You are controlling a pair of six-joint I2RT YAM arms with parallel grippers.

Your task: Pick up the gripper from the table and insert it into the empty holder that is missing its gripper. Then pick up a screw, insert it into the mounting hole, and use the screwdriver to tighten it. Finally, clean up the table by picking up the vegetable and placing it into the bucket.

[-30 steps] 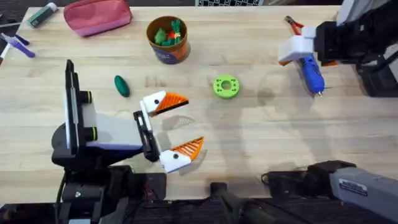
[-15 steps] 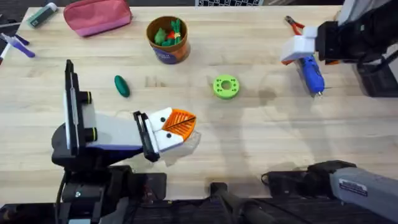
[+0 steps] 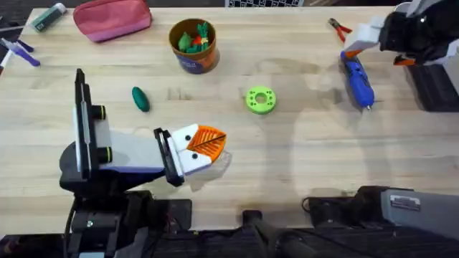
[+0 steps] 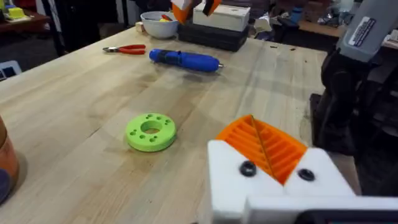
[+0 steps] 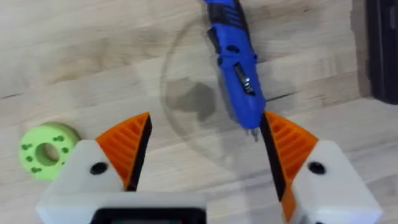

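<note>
right hand [image 5: 202,158] wide above screwdriver [image 5: 235,62]; left hand [image 3: 204,147] closed, empty

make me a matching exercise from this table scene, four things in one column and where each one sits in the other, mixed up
Things:
1. screwdriver
2. vegetable
3. bucket
4. green ring-shaped disc

Places, as the overhead view shows them:
A. near the middle of the table
B. far edge, left of centre, with toy pieces inside
C. right side, lying flat under the right gripper
D. left part, lying beyond the left gripper

Pairs: 1-C, 2-D, 3-B, 4-A
</note>
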